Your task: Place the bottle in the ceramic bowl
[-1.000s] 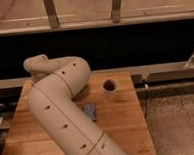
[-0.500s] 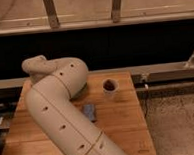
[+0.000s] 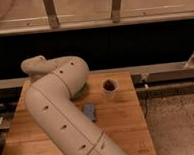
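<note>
Arm [image 3: 58, 112] edged left, hiding end effector.

Wooden bench [image 3: 125, 126], pale planked top, seen from above. White cup [image 3: 110, 89] with dark inside, upright near far edge, right of centre. Blue-grey sponge [image 3: 89, 112] flat at mid-bench, near but apart from cup. Grey rail [image 3: 165, 70] along far side, black band above. Two upright posts [image 3: 50, 10] at top. Speckled floor [image 3: 179, 129] at right. Hand out of sight beyond arm's far-left bend.
</note>
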Available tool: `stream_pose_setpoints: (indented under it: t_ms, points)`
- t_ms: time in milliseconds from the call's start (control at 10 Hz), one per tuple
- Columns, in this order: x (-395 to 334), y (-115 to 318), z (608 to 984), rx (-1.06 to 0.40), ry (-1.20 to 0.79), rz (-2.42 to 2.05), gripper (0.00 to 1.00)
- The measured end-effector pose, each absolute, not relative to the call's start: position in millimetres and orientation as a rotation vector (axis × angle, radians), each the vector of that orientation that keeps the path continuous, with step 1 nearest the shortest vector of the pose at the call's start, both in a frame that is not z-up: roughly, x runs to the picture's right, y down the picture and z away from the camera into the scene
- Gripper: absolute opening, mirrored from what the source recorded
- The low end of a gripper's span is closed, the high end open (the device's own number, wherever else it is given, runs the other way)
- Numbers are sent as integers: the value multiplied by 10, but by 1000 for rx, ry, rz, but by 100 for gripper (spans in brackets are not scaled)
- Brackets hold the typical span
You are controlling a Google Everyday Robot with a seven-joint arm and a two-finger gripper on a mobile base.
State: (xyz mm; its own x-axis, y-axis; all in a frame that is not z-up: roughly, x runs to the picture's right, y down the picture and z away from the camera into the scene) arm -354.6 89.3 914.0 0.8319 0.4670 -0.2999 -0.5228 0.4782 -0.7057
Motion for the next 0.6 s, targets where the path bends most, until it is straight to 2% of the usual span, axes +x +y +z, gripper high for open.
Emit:
stream_pose_setpoints:
  t_ms: [100, 200, 600]
  points:
    - [-3545, 890, 9145, -888, 64, 607, 5]
    - [-3527, 880, 9152, -892, 59, 611, 1]
    - [-3382, 494, 9010, -859, -52, 666, 0]
